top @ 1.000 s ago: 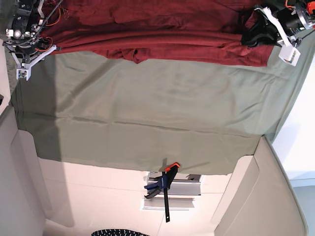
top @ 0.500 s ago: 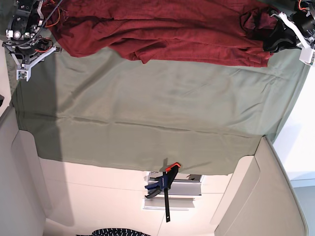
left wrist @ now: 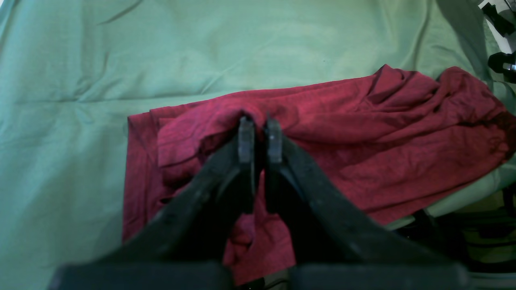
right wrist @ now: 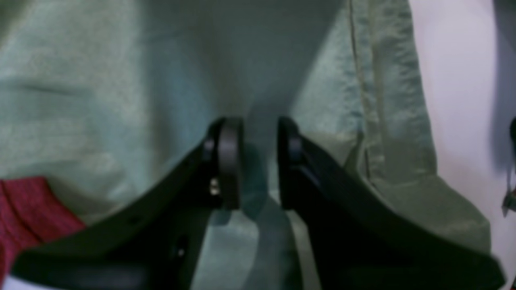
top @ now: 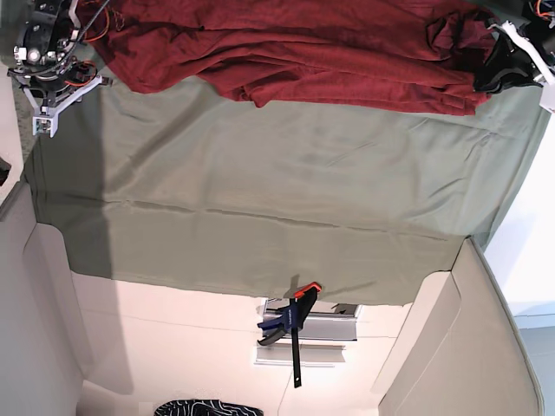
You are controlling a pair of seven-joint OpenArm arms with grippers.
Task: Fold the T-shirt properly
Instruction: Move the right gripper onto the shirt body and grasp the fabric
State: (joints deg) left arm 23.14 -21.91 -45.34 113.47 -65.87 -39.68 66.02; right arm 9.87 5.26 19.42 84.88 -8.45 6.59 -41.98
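Observation:
The dark red T-shirt (top: pixel 295 52) lies crumpled along the far edge of the green cloth (top: pixel 277 191). Its right end is bunched up at my left gripper (top: pixel 487 76). In the left wrist view the left gripper (left wrist: pixel 256 121) is shut on a raised fold of the T-shirt (left wrist: pixel 363 133), and the rest of the shirt spreads rightwards in loose folds. My right gripper (top: pixel 54 102) hovers at the cloth's far left corner, just off the shirt. In the right wrist view the right gripper (right wrist: pixel 258 125) stands open over bare green cloth (right wrist: pixel 100 100), with only a corner of the T-shirt (right wrist: pixel 24 213) at lower left.
An orange and blue clamp (top: pixel 290 319) grips a metal rail (top: pixel 308 342) at the table's near edge. A black patterned item (top: pixel 208 407) shows at the bottom. Beige panels (top: pixel 434 347) flank the near side. The cloth's hem (right wrist: pixel 363 100) hangs at the table edge.
The left gripper has moved right, dragging the shirt's right end with it. The shirt's near edge has pulled back. The right arm has barely moved.

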